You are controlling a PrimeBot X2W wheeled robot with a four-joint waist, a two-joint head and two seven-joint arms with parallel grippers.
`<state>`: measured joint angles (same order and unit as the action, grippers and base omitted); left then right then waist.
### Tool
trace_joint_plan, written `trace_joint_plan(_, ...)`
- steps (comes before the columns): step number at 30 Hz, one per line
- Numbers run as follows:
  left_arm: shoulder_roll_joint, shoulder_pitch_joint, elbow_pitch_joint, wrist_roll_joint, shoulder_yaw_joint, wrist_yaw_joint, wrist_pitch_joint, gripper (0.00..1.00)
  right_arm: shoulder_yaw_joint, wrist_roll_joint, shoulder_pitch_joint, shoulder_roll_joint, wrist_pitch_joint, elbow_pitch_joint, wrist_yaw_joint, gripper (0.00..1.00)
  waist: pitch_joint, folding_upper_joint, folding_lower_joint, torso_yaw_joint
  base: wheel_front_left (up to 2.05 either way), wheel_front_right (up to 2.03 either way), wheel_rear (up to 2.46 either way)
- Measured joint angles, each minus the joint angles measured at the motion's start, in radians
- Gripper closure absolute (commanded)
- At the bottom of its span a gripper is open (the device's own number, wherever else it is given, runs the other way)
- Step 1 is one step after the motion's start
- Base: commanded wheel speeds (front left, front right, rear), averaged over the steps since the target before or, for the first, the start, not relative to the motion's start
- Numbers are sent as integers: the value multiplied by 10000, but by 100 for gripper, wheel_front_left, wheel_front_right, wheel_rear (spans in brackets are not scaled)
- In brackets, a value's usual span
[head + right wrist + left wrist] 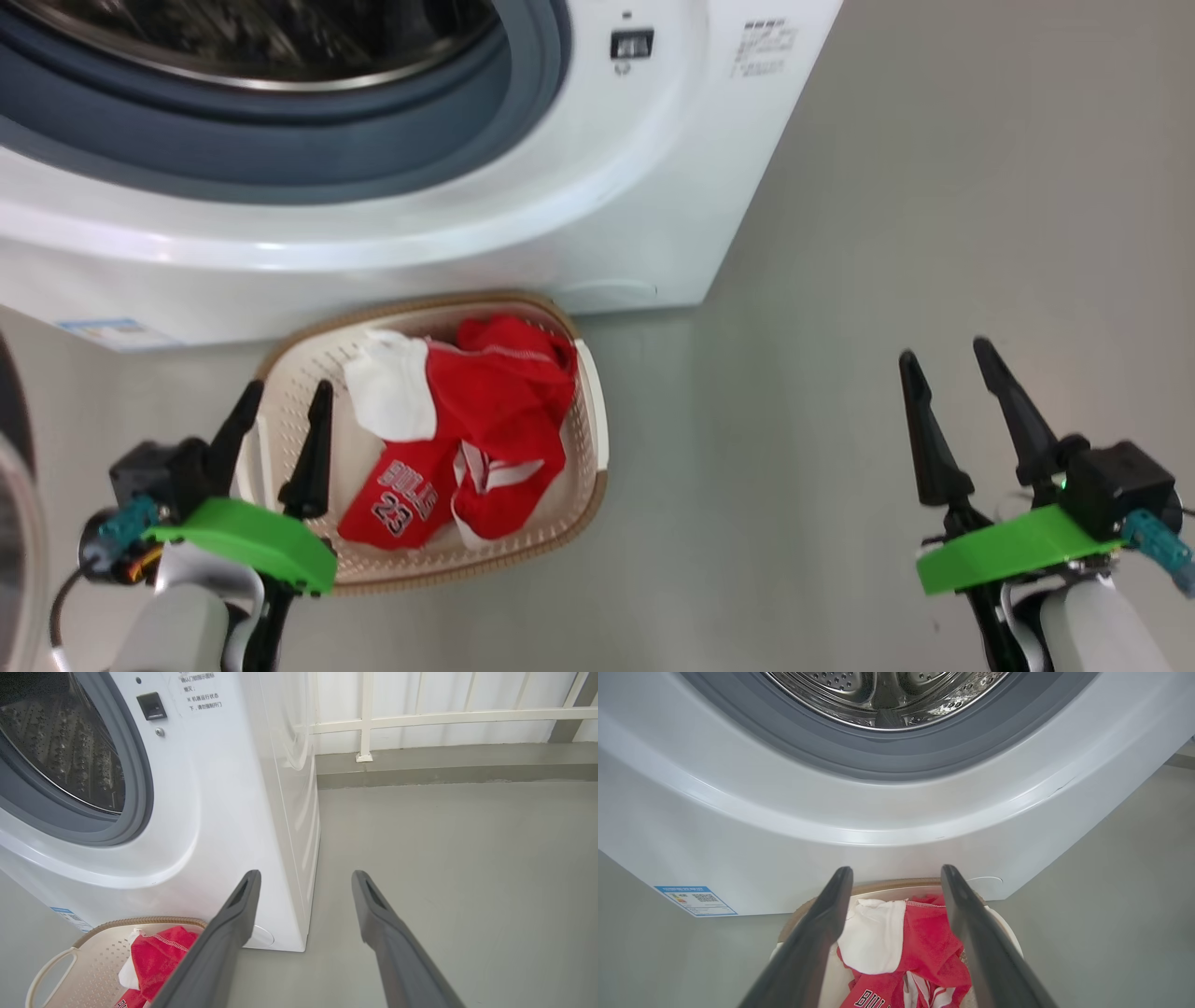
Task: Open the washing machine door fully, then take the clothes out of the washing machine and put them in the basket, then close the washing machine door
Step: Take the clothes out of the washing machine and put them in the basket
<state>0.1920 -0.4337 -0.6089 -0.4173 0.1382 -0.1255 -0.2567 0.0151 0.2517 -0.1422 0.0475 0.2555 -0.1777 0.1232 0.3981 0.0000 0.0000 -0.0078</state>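
Note:
The white washing machine (448, 224) stands with its mouth uncovered, its steel drum (887, 695) bare inside the grey-blue seal. A strip of the washing machine door (11, 523), dark ring and clear glass, sits at the head view's left edge. On the floor before the machine, the cream basket (411, 306) holds the red and white clothes (495, 401), "BULLS 23" facing up. My left gripper (288, 385) hangs open over the basket's left side, nothing between its fingers; its wrist view shows the left gripper (896, 869) above the clothes (924, 942). My right gripper (943, 348) is open and empty over bare floor.
Grey floor (887, 233) stretches to the right of the machine. In the right wrist view, past the right gripper (306, 873), a white railing (420, 716) on a low curb closes off the far side. A blue sticker (696, 899) marks the machine's lower left corner.

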Motion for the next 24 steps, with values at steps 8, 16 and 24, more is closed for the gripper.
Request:
trace_joint_plan(8, -23, 1134, 1283, 410, -299, 0, 0, 0, 104, -155, 784, -12, -2, -153, 0, 0, -1108, 0, 0, 147, 0, 0, 0)
trace_joint_plan(16, -75, 2516, 2562, 869, -968, 0, 0, 0, 341, -155, 1575, -36, -2, -182, 0, 0, -2183, 0, 0, 302, 0, 0, 0)
trace_joint_plan(24, -282, 3908, 3544, 1099, -1471, 0, 0, 0, 504, -155, 2344, -81, -2, -161, 0, 0, -2987, 0, 0, 422, 0, 0, 0)
